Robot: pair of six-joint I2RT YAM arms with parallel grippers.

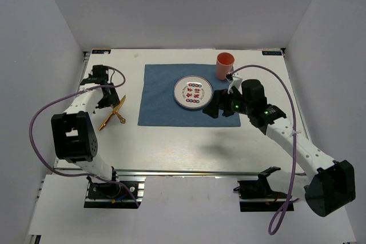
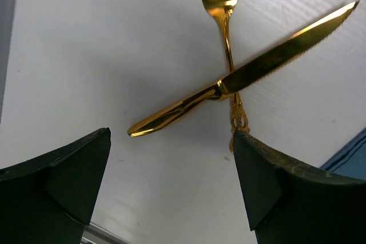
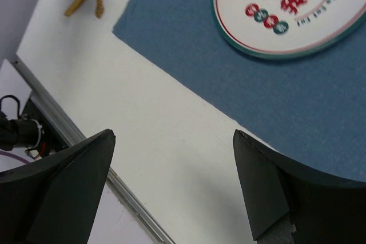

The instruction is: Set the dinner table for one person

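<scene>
The white dinner table [image 1: 171, 147] carries a blue cloth [image 1: 157, 101]. A white plate with red characters [image 1: 193, 92] lies on the cloth, also in the right wrist view [image 3: 286, 10]. An orange cup [image 1: 225, 66] stands behind the plate. A gold knife [image 2: 246, 72] lies crossed over a gold fork [image 2: 223, 32] on the bare table left of the cloth [image 1: 114, 114]. My left gripper [image 2: 171, 158] is open and empty, hovering just short of the knife handle. My right gripper [image 3: 171, 158] is open and empty above the cloth's right front part, beside the plate.
A metal rail [image 1: 189, 172] runs along the table's near edge, also in the right wrist view [image 3: 86, 147]. White walls close in the table on the left, back and right. Purple cables [image 1: 40, 124] loop from both arms.
</scene>
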